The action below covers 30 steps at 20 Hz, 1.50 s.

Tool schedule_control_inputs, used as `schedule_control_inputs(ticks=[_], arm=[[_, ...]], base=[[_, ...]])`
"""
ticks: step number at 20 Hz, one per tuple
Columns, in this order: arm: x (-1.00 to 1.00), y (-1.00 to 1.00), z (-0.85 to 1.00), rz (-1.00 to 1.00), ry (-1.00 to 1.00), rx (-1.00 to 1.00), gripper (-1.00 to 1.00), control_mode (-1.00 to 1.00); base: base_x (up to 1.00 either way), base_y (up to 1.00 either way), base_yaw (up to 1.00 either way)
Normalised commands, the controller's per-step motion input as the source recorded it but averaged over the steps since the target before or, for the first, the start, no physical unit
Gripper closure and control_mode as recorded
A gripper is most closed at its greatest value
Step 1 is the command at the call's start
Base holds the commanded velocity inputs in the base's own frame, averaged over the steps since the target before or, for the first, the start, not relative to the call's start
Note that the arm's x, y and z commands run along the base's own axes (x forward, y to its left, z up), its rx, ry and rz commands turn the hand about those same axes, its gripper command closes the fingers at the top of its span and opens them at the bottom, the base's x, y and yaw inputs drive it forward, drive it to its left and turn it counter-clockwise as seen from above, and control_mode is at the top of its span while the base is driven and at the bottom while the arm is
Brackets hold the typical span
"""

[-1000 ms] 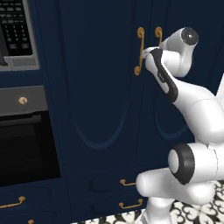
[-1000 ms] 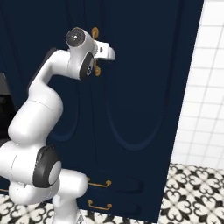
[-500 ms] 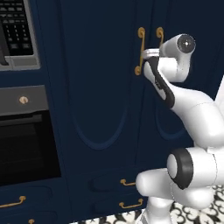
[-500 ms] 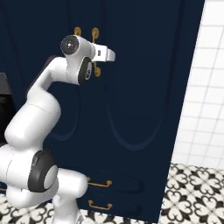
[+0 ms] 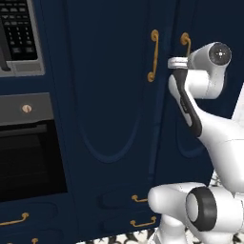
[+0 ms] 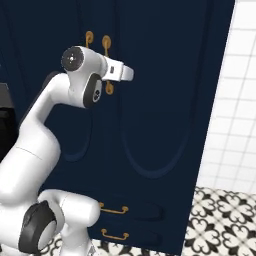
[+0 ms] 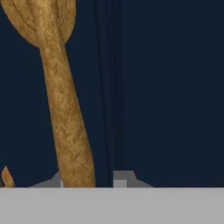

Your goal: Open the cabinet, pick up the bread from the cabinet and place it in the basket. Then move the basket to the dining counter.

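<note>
At the upper middle of the cabinet (image 5: 114, 95), our gripper (image 7: 87, 181) sits hard up against the doors, level with the long brass handles (image 5: 153, 56). In the hand view one handle (image 7: 65, 113) runs down to the two grey fingertips (image 7: 121, 178), and the door seam passes just beside it. Whether the claw is clenched on that handle or merely straddling it we cannot tell (the tips barely show above the bottom edge). The right door looks slightly ajar, the left one closed, so we judge the opening step is only beginning, with the bread presumably behind them. The risk from here: if the fingers are not truly around the bar, a pull would slip off the smooth brass and leave the door only ajar; pulling straight rather than along the door's arc could also strain the grip.
</note>
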Motion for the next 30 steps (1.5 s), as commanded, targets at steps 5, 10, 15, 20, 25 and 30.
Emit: schedule_control_inputs(ticks=[5, 10, 15, 20, 25, 30], arm=[[-0.91, -1.00, 0.00, 0.00, 0.00, 0.05, 1.00, -1.00], [-0.81, -1.00, 0.00, 0.00, 0.00, 0.01, 1.00, -1.00], [-0.79, -1.00, 0.00, 0.00, 0.00, 0.00, 1.00, -1.00], [-0.80, -1.00, 0.00, -0.01, 0.00, 0.00, 1.00, -1.00], [-0.82, -1.00, 0.00, -0.01, 0.00, 0.00, 1.00, -1.00], [-0.78, -1.00, -0.02, -0.02, 0.00, 0.00, 1.00, -1.00]], base=[[0.00, 0.00, 0.00], [0.00, 0.00, 0.00], [0.00, 0.00, 0.00], [0.00, 0.00, 0.00], [0.00, 0.00, 0.00], [0.00, 0.00, 0.00]])
